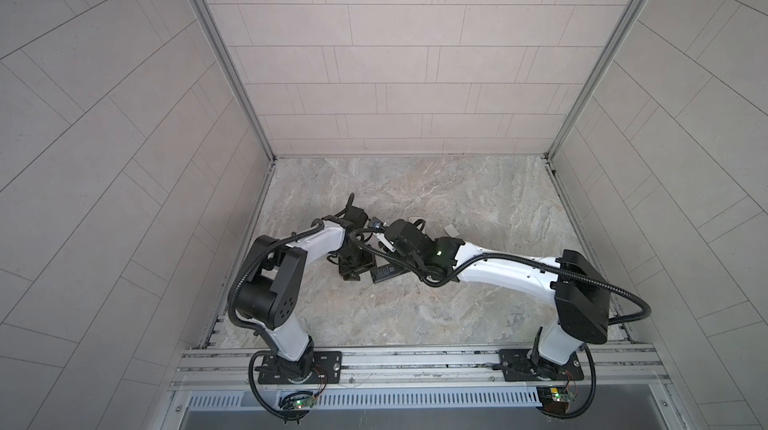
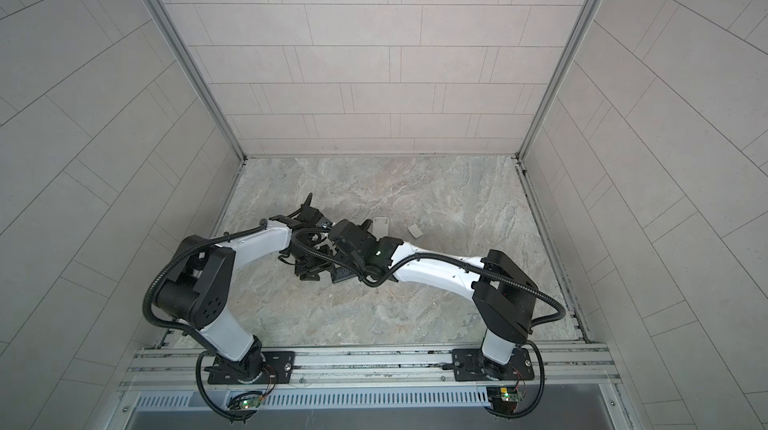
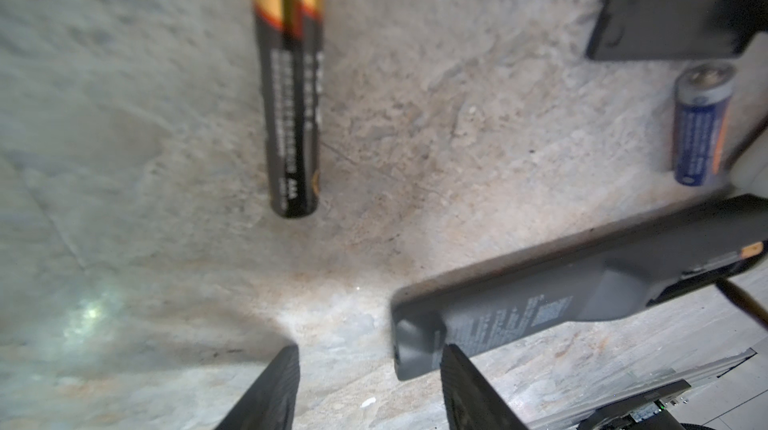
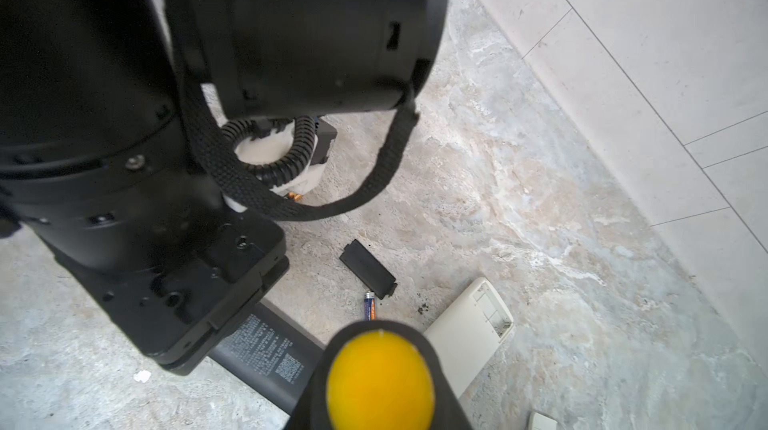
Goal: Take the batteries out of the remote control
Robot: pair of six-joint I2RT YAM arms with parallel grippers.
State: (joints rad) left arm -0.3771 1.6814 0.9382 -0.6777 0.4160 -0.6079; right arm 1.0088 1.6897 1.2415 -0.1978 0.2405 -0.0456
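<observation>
On the marbled tabletop (image 3: 124,158), a black-and-gold battery (image 3: 291,116) lies apart from the black remote (image 3: 540,303), with a blue battery (image 3: 702,125) nearer it. The left gripper (image 3: 370,351) gapes empty by the remote's end; the right gripper (image 1: 390,246) clamps the screwdriver (image 4: 380,378).

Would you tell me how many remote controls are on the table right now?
2: the black remote lies label-up where the arms meet; the white remote lies close beside it. The arms may hide others.
</observation>
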